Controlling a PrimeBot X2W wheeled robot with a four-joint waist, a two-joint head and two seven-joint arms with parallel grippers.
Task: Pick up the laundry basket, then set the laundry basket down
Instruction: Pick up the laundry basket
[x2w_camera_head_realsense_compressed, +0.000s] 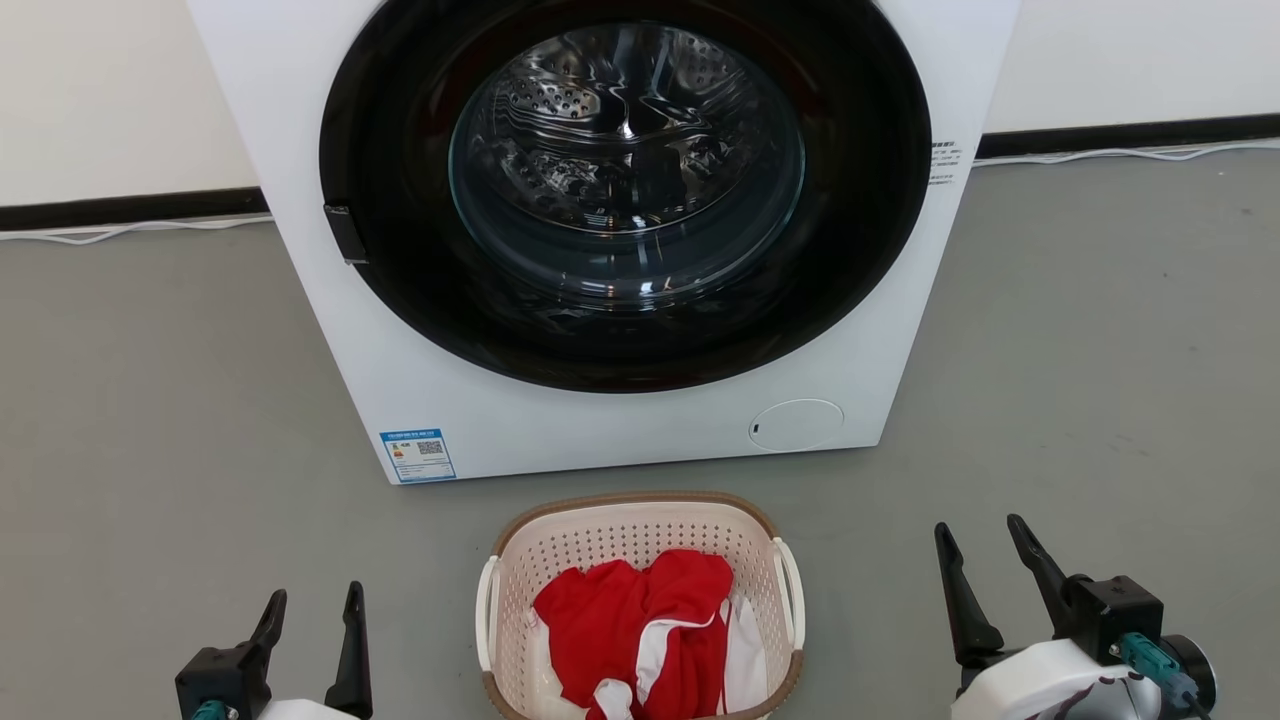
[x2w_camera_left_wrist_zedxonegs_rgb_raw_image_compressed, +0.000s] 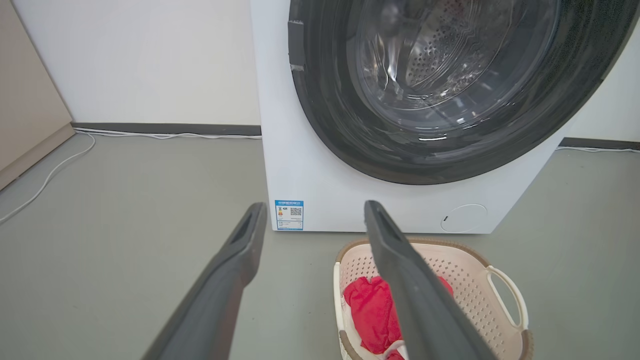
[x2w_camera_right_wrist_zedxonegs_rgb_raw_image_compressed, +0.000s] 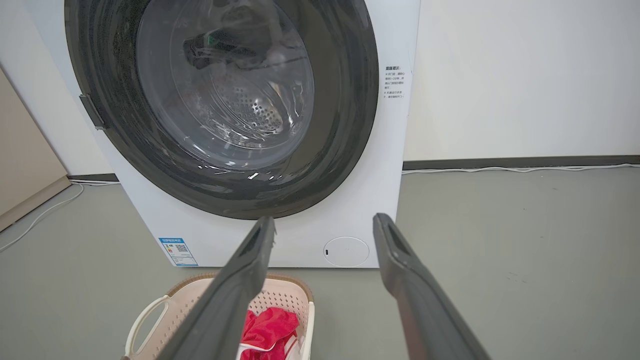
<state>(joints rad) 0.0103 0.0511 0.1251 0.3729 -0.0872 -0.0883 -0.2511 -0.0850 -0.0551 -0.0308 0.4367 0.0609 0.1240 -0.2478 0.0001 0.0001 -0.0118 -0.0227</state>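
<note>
nothing of the task is done yet, as i read it. the laundry basket (x2w_camera_head_realsense_compressed: 620, 540) sits on the grey floor (x2w_camera_head_realsense_compressed: 150, 400) just in front of the washing machine (x2w_camera_head_realsense_compressed: 900, 330), between my two arms, with a red and white garment (x2w_camera_head_realsense_compressed: 640, 620) heaped inside

left gripper (x2w_camera_head_realsense_compressed: 315, 592) hangs off to the basket's left, fingers spread wide, holding nothing. right gripper (x2w_camera_head_realsense_compressed: 978, 525) hangs off to its right, also spread wide and empty. neither touches the basket, and both are apart from the white loop handles (x2w_camera_head_realsense_compressed: 485, 610) on its two sides

in the left wrist view the basket lies low and right of my fingers; in the right wrist view, low and left

left to do, in my judgement, is the whole job: close in on the handles or rim, grip, lift, then set it down
</note>
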